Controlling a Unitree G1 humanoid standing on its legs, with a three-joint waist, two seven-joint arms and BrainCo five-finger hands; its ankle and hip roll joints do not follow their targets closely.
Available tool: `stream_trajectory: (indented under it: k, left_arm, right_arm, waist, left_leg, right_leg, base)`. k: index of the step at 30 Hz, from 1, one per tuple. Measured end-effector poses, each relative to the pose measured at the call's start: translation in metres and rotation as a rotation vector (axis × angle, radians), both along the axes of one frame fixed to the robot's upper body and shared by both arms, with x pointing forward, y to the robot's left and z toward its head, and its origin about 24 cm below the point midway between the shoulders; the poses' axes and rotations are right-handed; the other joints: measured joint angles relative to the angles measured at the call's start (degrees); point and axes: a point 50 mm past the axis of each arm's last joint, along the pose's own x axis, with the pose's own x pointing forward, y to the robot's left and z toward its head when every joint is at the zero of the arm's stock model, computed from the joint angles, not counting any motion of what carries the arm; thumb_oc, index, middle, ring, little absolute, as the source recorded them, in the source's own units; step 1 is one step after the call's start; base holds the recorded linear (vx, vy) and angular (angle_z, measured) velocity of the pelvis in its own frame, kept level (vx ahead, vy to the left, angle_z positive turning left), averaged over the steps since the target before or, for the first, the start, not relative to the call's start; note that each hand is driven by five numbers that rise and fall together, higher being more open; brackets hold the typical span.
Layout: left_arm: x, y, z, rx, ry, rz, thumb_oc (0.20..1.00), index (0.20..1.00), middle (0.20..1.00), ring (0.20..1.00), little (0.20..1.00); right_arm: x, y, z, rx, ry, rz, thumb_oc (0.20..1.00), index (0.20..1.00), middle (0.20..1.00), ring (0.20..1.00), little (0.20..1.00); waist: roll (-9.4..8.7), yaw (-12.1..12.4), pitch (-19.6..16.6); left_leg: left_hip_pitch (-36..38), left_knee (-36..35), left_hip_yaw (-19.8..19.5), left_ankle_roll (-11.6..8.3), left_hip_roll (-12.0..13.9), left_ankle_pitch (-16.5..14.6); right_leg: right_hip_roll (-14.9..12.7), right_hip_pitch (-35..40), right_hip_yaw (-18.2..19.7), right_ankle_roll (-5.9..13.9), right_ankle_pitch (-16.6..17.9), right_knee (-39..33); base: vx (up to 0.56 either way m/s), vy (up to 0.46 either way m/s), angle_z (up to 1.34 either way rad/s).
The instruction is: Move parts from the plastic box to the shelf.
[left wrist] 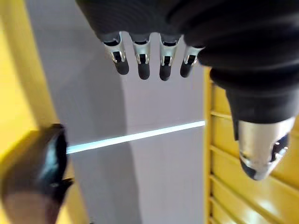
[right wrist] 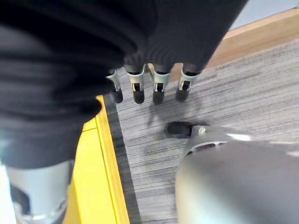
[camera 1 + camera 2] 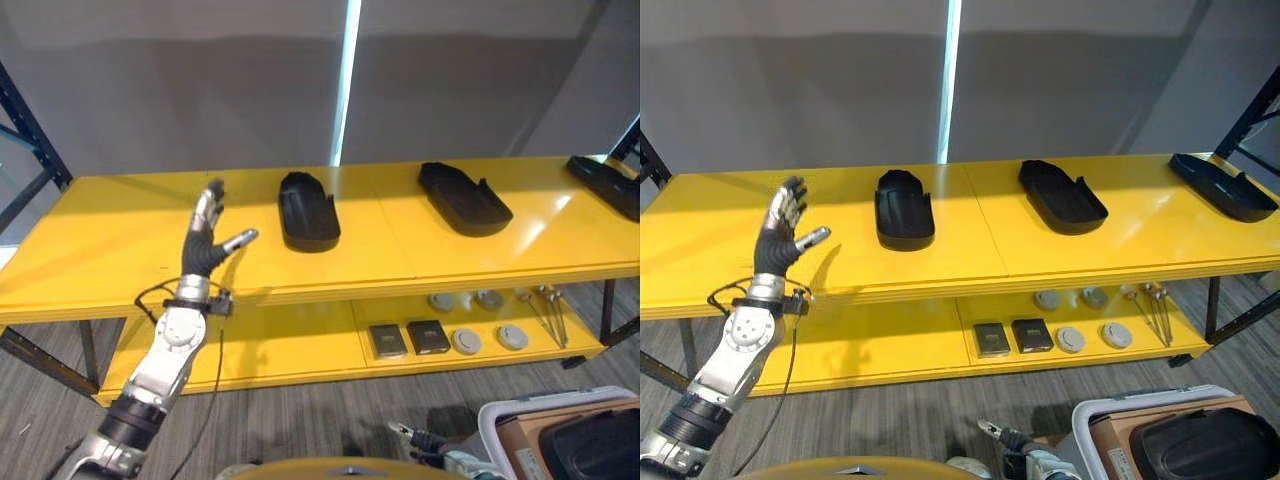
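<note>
Parts, black and moulded, already lie on the top board of the yellow shelf [image 3: 120, 230]: one [image 3: 308, 209] near the middle, a second [image 3: 464, 198] well to its right, and a third [image 3: 612, 181] at the far right end, each apart from the others. Another black part [image 3: 1205, 443] sits in the plastic box [image 3: 1102, 412] on the floor at my lower right, resting on top of brown cardboard inside the box.

On the shelf's lower board I see two dark flat square pieces [image 3: 408, 338] side by side, a few grey round discs [image 3: 489, 338] near them, and three thin metal tools [image 3: 545, 310] leaning at the right.

My left hand [image 3: 203, 245] is raised in front of the top board, left of the middle part and not touching it. Its fingers [image 1: 142, 65] are straight and spread, the thumb [image 1: 261, 144] held apart, and it holds nothing. In its wrist view the dark edge of a part [image 1: 39, 172] shows off to one side against the yellow board.

My right hand [image 2: 154, 56] hangs low over the grey carpet [image 2: 261, 98] beside a yellow board edge [image 2: 98, 186]. Its fingers [image 2: 159, 88] point down, straight and relaxed, with nothing between them.
</note>
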Motion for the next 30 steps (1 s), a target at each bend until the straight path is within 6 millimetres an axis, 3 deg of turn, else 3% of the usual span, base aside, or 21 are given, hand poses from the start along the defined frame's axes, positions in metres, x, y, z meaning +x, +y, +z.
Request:
stream_trajectory:
  k: [2, 6, 8, 10, 11, 12, 13, 14, 15, 16, 17, 18, 19, 20, 22, 23, 24, 25, 26, 27, 30]
  left_arm:
    - [-0.009, -0.003, -0.019, 0.017, 0.077, -0.038, 1.0, 1.0, 1.0, 1.0, 1.0]
    - [-0.015, -0.014, -0.011, 0.007, 0.01, -0.142, 1.0, 1.0, 1.0, 1.0, 1.0]
    - [-0.018, -0.017, 0.003, -0.006, -0.074, -0.16, 1.0, 1.0, 1.0, 1.0, 1.0]
    - [-0.017, -0.012, 0.01, 0.014, -0.119, -0.123, 1.0, 1.0, 1.0, 1.0, 1.0]
    - [-0.016, -0.013, 0.013, 0.034, -0.136, -0.122, 1.0, 1.0, 1.0, 1.0, 1.0]
    - [-0.013, -0.014, 0.015, 0.048, -0.153, -0.107, 1.0, 1.0, 1.0, 1.0, 1.0]
    - [-0.011, -0.017, 0.017, 0.038, -0.158, -0.098, 1.0, 1.0, 1.0, 1.0, 1.0]
    - [-0.007, -0.016, 0.02, 0.036, -0.169, -0.074, 1.0, 1.0, 1.0, 1.0, 1.0]
    - [-0.003, -0.015, 0.02, 0.041, -0.165, -0.049, 1.0, 1.0, 1.0, 1.0, 1.0]
    - [0.0, -0.016, 0.018, 0.049, -0.157, -0.036, 1.0, 1.0, 1.0, 1.0, 1.0]
    - [0.003, -0.02, 0.018, 0.037, -0.159, -0.011, 1.0, 1.0, 1.0, 1.0, 1.0]
    - [0.004, -0.02, 0.02, 0.025, -0.168, 0.012, 1.0, 1.0, 1.0, 1.0, 1.0]
    - [0.005, -0.014, 0.02, 0.025, -0.17, 0.048, 1.0, 1.0, 1.0, 1.0, 1.0]
    - [0.008, -0.001, 0.011, 0.019, -0.127, 0.119, 1.0, 1.0, 1.0, 1.0, 1.0]
    - [0.006, 0.017, -0.002, 0.025, -0.062, 0.194, 1.0, 1.0, 1.0, 1.0, 1.0]
    - [0.006, 0.022, -0.008, 0.014, -0.024, 0.222, 1.0, 1.0, 1.0, 1.0, 1.0]
    - [0.004, 0.019, -0.018, -0.019, 0.024, 0.23, 1.0, 1.0, 1.0, 1.0, 1.0]
    - [0.007, 0.019, -0.017, -0.028, 0.028, 0.232, 1.0, 1.0, 1.0, 1.0, 1.0]
    - [0.009, 0.013, -0.018, -0.017, 0.032, 0.202, 1.0, 1.0, 1.0, 1.0, 1.0]
    - [0.016, 0.001, -0.021, -0.007, 0.049, 0.155, 1.0, 1.0, 1.0, 1.0, 1.0]
    - [0.01, -0.001, -0.05, 0.052, 0.181, 0.139, 1.0, 1.0, 1.0, 1.0, 1.0]
  right_arm:
    - [-0.006, 0.008, -0.003, 0.035, 0.023, -0.049, 1.0, 1.0, 1.0, 1.0, 1.0]
    - [-0.013, 0.013, -0.006, 0.051, 0.055, -0.113, 1.0, 1.0, 1.0, 1.0, 1.0]
    - [-0.015, 0.013, -0.006, 0.059, 0.062, -0.121, 1.0, 1.0, 1.0, 1.0, 1.0]
    - [-0.012, 0.01, -0.005, 0.061, 0.061, -0.122, 1.0, 1.0, 1.0, 1.0, 1.0]
    - [-0.014, 0.008, -0.005, 0.061, 0.065, -0.138, 1.0, 1.0, 1.0, 1.0, 1.0]
    - [-0.027, -0.002, -0.006, 0.043, 0.088, -0.169, 1.0, 1.0, 1.0, 1.0, 1.0]
    - [-0.032, -0.009, -0.006, 0.03, 0.088, -0.188, 1.0, 1.0, 1.0, 1.0, 1.0]
    - [-0.034, -0.014, -0.006, 0.025, 0.088, -0.215, 1.0, 1.0, 1.0, 1.0, 1.0]
    - [-0.036, -0.016, -0.006, 0.014, 0.102, -0.203, 1.0, 1.0, 1.0, 1.0, 1.0]
    - [-0.037, -0.021, -0.005, -0.003, 0.111, -0.188, 1.0, 1.0, 1.0, 1.0, 1.0]
    - [-0.05, -0.031, -0.005, -0.035, 0.146, -0.182, 1.0, 1.0, 1.0, 1.0, 1.0]
    - [-0.057, -0.039, -0.004, -0.063, 0.18, -0.17, 1.0, 1.0, 1.0, 1.0, 1.0]
    - [-0.064, -0.052, -0.001, -0.106, 0.223, -0.145, 1.0, 1.0, 1.0, 1.0, 1.0]
    - [-0.058, -0.065, 0.004, -0.143, 0.212, -0.127, 1.0, 1.0, 1.0, 1.0, 1.0]
    - [-0.059, -0.068, 0.005, -0.149, 0.211, -0.116, 1.0, 1.0, 1.0, 1.0, 1.0]
    - [-0.055, -0.067, 0.005, -0.14, 0.184, -0.101, 1.0, 1.0, 1.0, 1.0, 1.0]
    - [-0.051, -0.07, 0.008, -0.144, 0.165, -0.088, 1.0, 1.0, 1.0, 1.0, 1.0]
    - [-0.049, -0.058, 0.004, -0.101, 0.152, -0.082, 1.0, 1.0, 1.0, 1.0, 1.0]
    - [-0.059, -0.046, -0.001, -0.069, 0.165, -0.079, 1.0, 1.0, 1.0, 1.0, 1.0]
    - [-0.06, -0.041, -0.003, -0.059, 0.172, -0.084, 1.0, 1.0, 1.0, 1.0, 1.0]
    - [-0.041, -0.026, -0.003, -0.021, 0.102, -0.07, 1.0, 1.0, 1.0, 1.0, 1.0]
  waist:
    - [-0.71, -0.2, 0.3]
    - [-1.86, -0.4, 1.0]
    - [-1.86, -0.1, 1.5]
    - [-0.89, 0.3, 2.1]
    - [-1.5, 0.5, 2.0]
    - [-2.0, -2.0, 2.5]
    - [-1.96, -3.8, 2.7]
    - [-2.73, -3.1, 3.9]
    - [-3.36, -1.6, 4.9]
    - [-2.84, -2.0, 5.5]
    - [-2.8, -3.8, 6.6]
    - [-2.75, -3.4, 7.1]
    - [-2.78, -0.4, 8.2]
    - [-2.23, 0.2, 8.8]
    - [-2.63, 0.9, 8.8]
    - [-1.2, 0.5, 8.3]
    - [2.87, -1.0, 7.8]
    - [2.94, -1.0, 7.2]
    - [0.92, -1.6, 5.7]
    - [2.01, -2.5, 6.4]
    - [0.14, -2.9, 6.7]
  left_leg:
    - [0.0, 0.0, 0.2, 0.05, -0.1, 0.0]
    - [-0.2, 0.0, 3.8, 0.17, 0.2, 0.3]
    - [0.4, 0.4, 10.9, 0.01, 2.4, 0.3]
    - [1.9, 0.1, 17.9, -0.8, 5.8, -0.3]
    - [3.0, 0.1, 20.5, -1.52, 6.0, -0.8]
    - [4.3, 1.1, 22.2, -3.04, 5.2, -1.8]
    - [3.6, 3.3, 21.0, -2.51, 5.4, -2.8]
    - [1.9, 10.6, 18.9, -3.42, 6.3, -3.3]
    - [-1.0, 18.4, 15.1, -2.62, 7.2, -3.7]
    - [-4.2, 23.9, 9.9, -3.17, 7.9, -5.5]
    - [-9.7, 31.6, 1.0, -4.17, 6.3, -6.9]
    - [-13.7, 39.2, -7.4, -3.91, 2.0, -7.1]
    - [-17.5, 45.4, -11.3, -3.34, -3.3, -7.5]
    - [-21.3, 46.0, -16.5, -2.13, -8.7, -7.9]
    - [-20.6, 36.7, -16.7, 1.09, -10.9, -7.7]
    - [-20.3, 32.3, -15.8, 3.1, -10.9, -3.9]
    - [-21.3, 28.4, -15.6, 6.09, -7.5, 2.8]
    - [-19.9, 23.5, -17.7, 2.23, -5.5, 0.8]
    - [-18.5, 15.0, -17.7, 0.57, -7.0, -0.2]
    - [-17.9, 10.5, -18.0, 2.18, -6.5, -1.0]
    - [-15.1, 13.9, -15.5, 3.88, -9.1, -3.2]
  right_leg:
    - [0.0, -0.7, 0.3, 0.0, 0.0, 0.1]
    - [-0.2, -3.2, 0.3, 0.11, -0.1, 0.9]
    - [-0.3, -5.1, -6.7, -0.5, -2.0, 2.2]
    - [0.1, -8.3, -14.3, -2.0, -7.6, 13.9]
    - [0.0, -8.7, -14.1, -1.49, -9.7, 18.1]
    - [1.2, -8.5, -12.2, -3.98, -10.9, 17.5]
    - [2.1, -8.8, -9.7, -4.7, -10.6, 17.0]
    - [3.1, -9.7, -4.8, -5.67, -10.2, 16.9]
    - [3.5, -9.3, -1.0, -6.78, -9.4, 15.0]
    - [3.7, -7.6, -0.2, -7.32, -7.6, 11.3]
    - [4.9, -6.2, 2.7, -8.46, -4.4, 8.4]
    - [5.4, -6.6, 6.3, -8.67, -3.0, 8.2]
    - [5.6, -6.1, 10.3, -7.77, -2.4, 5.7]
    - [6.4, -5.4, 14.0, -7.53, -0.7, 3.2]
    - [6.1, -5.4, 13.8, -5.19, 0.9, 2.1]
    - [7.2, -5.8, 13.1, -2.6, 0.4, 3.5]
    - [10.3, -7.1, 11.8, 1.8, -2.6, 7.2]
    - [11.7, -13.0, 15.8, -3.37, -7.8, 20.8]
    - [8.2, -12.5, 14.9, -2.8, -9.5, 18.7]
    - [7.4, -12.7, 11.1, -5.12, -7.9, 15.0]
    - [3.3, -10.6, 10.0, -4.13, -2.8, 7.3]
  base:
    - [-0.01, -0.001, -0.07]
    - [-0.07, -0.047, -0.43]
    - [-0.04, -0.064, -1.4]
    - [0.0, -0.044, -1.64]
    - [-0.07, -0.16, -1.7]
    - [-0.07, -0.17, -1.33]
    - [-0.04, -0.141, -1.42]
    - [0.0, -0.057, -1.67]
    - [-0.03, -0.061, -2.01]
    - [-0.07, -0.028, -1.8]
    - [-0.07, -0.007, -1.39]
    - [-0.08, 0.108, -2.35]
    - [-0.08, 0.238, -2.97]
    - [-0.08, 0.283, -3.01]
    - [-0.05, 0.22, -1.99]
    - [-0.11, 0.232, -1.44]
    - [-0.16, 0.327, -1.07]
    - [-0.16, 0.329, -0.34]
    - [-0.12, 0.318, 0.36]
    - [-0.1, 0.218, 0.97]
    - [-0.11, 0.133, 0.43]
